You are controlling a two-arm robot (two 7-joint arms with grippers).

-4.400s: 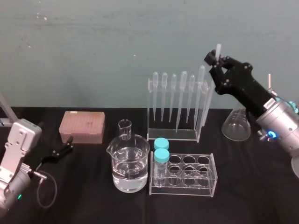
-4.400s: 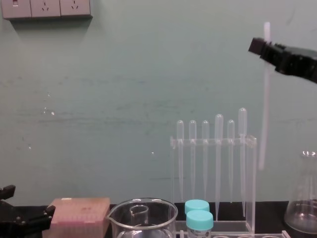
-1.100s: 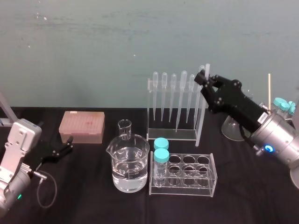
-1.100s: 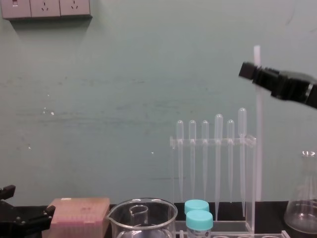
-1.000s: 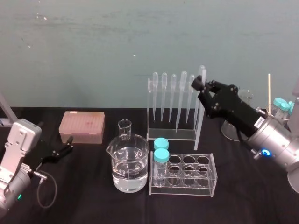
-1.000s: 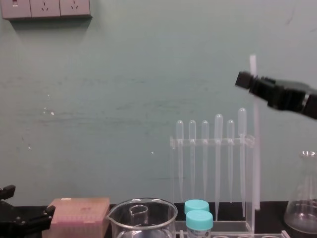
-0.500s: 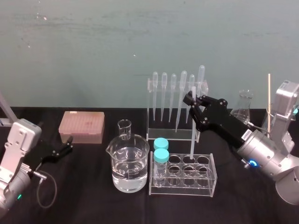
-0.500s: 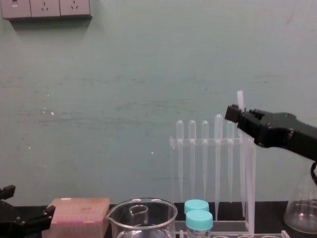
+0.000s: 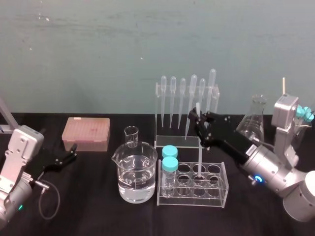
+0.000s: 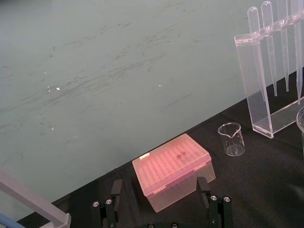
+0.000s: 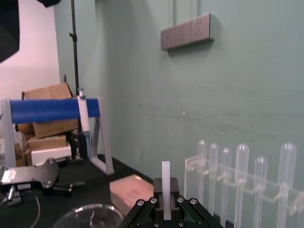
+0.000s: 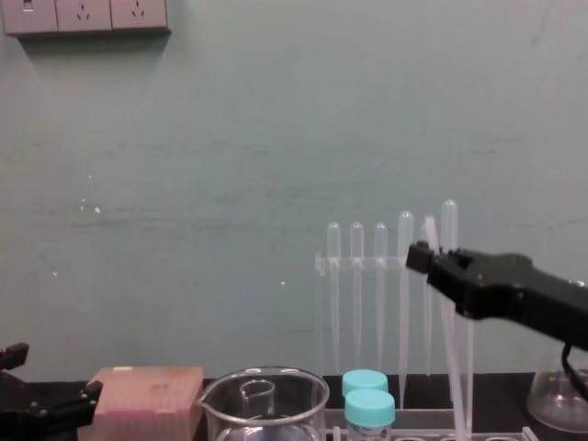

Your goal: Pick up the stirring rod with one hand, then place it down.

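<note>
Over the tube rack [image 9: 192, 199] the rod [image 9: 200, 150] stands nearly upright, its lower end at a back hole, clamped near the top by the right end effector [image 9: 198, 118]. Pick-up looks done; release is left. The left end effector [image 9: 71, 153] idles, fingers spread, near the pink box [image 9: 86, 132].

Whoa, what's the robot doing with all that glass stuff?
The robot's right gripper is shut on the stirring rod, a thin white stick, and holds it near its top. The rod stands almost upright, a bit tilted, with its lower end down at a hole in the clear tube rack, in front of the pipette stand. The left gripper rests open on the black table at the left, near the pink box, doing nothing.
</note>
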